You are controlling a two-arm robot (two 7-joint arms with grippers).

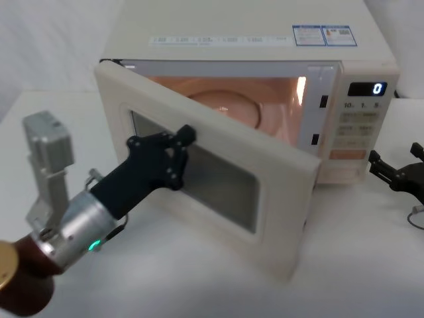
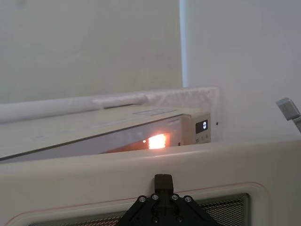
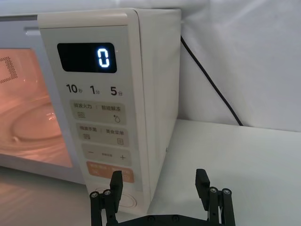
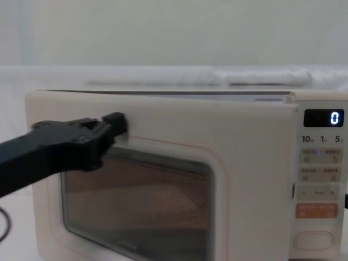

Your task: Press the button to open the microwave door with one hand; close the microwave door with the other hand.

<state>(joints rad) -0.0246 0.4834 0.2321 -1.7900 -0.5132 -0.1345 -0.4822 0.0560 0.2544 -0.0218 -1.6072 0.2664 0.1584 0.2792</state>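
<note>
Presently the microwave door (image 1: 218,192) stands ajar; the left gripper (image 1: 187,138), fingers together, presses its front near the top. Right gripper (image 3: 160,181), spread, hangs just before the button (image 4: 313,240).

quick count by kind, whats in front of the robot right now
microwave: 1, with the microwave door swung partly open
gripper: 2, left gripper at the door's outer face, right gripper beside the control panel
cable: 1
total: 4
</note>
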